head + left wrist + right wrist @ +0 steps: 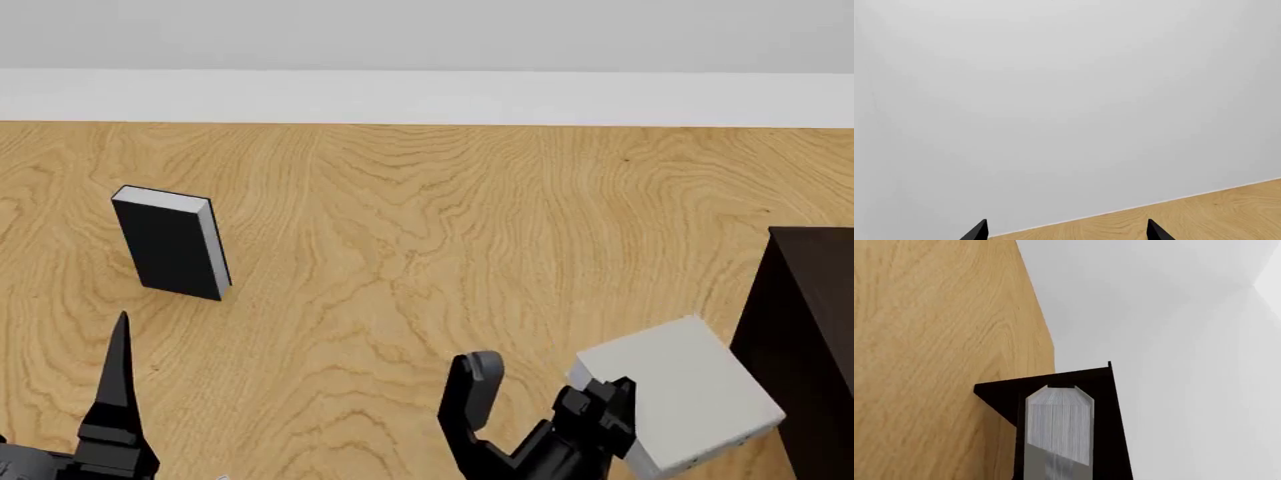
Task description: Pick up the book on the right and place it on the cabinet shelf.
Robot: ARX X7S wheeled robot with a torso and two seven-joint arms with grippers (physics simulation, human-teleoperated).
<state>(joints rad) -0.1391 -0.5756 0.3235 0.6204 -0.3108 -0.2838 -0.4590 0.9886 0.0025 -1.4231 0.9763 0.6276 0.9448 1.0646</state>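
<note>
Head view: book (683,398) lifted in right gripper (603,400), just left of the cabinet (809,340).
Right jaws: pinching the book's edge.
Left gripper (1067,231): jaws spread, holding nothing.
Doing it well: keep the book level, clear the cabinet's edge, release only once it rests on the shelf.

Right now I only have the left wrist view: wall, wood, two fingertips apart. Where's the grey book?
Observer: Head view has the grey book tilted at the right gripper, close beside the dark cabinet.
Operator: Clamped?
Observer: Yes. Both fingers are against it, one on each side.
Operator: Anything near my left arm?
Observer: A black book stands upright on the wooden surface, ahead of the left gripper.
</note>
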